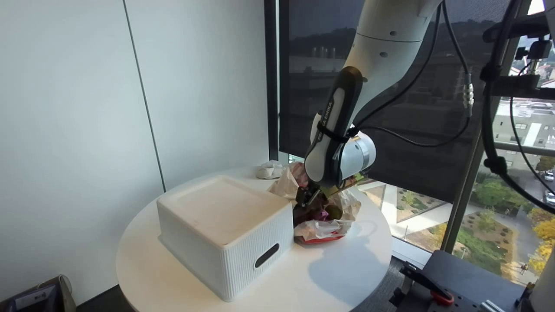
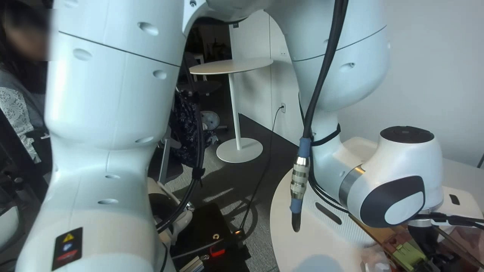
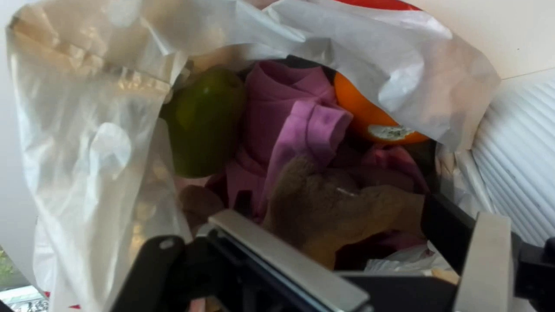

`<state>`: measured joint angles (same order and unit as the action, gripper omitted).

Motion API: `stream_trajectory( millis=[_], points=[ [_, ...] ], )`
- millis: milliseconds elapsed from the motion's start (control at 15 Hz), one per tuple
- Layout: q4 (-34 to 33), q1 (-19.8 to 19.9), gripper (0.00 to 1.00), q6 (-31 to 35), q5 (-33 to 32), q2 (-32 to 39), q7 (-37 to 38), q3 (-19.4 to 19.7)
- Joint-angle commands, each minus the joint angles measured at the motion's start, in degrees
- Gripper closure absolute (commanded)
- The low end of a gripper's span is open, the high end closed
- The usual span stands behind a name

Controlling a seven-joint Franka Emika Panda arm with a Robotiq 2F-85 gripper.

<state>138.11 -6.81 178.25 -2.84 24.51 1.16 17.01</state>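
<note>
My gripper (image 3: 334,206) points down into the mouth of a crumpled white bag (image 3: 86,143). Its fingers are apart. A brown fuzzy thing (image 3: 329,212) lies between them, its right end close to the right finger; I cannot tell whether they touch. Also in the bag are a green fruit (image 3: 206,121), a pink cloth (image 3: 277,117) and a round orange thing (image 3: 368,112) with a whitish patch. In an exterior view the gripper (image 1: 305,197) is low over the bag (image 1: 323,229). In an exterior view the arm mostly hides it (image 2: 435,257).
A white ribbed box (image 1: 190,242) with a slot handle stands close beside the bag on a round white table (image 1: 360,255). A crumpled white thing (image 1: 269,170) lies at the back. A window (image 1: 433,234) and wall (image 1: 208,86) border the table.
</note>
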Motion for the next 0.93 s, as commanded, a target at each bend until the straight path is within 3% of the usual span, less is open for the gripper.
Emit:
stream_trajectory(
  millis=[0, 267, 333, 400, 533, 867],
  points=[
    [-3.0, 1.5, 0.0, -0.3, 0.2, 2.7, 1.3, -1.0],
    [-5.8, 3.7, 0.0, 3.7, 0.9, 6.8, 1.6, -2.9],
    [-6.6, 3.7, 0.04, 4.8, 0.7, 7.8, 1.4, -2.5],
    [-7.3, 4.1, 0.26, 5.8, 0.6, 8.6, 0.9, -2.6],
    [-8.0, 4.6, 0.31, 7.4, 0.4, 9.1, 0.0, -2.4],
    [-6.8, 4.0, 0.7, 6.9, 0.6, 7.4, -0.8, 1.1]
  ],
)
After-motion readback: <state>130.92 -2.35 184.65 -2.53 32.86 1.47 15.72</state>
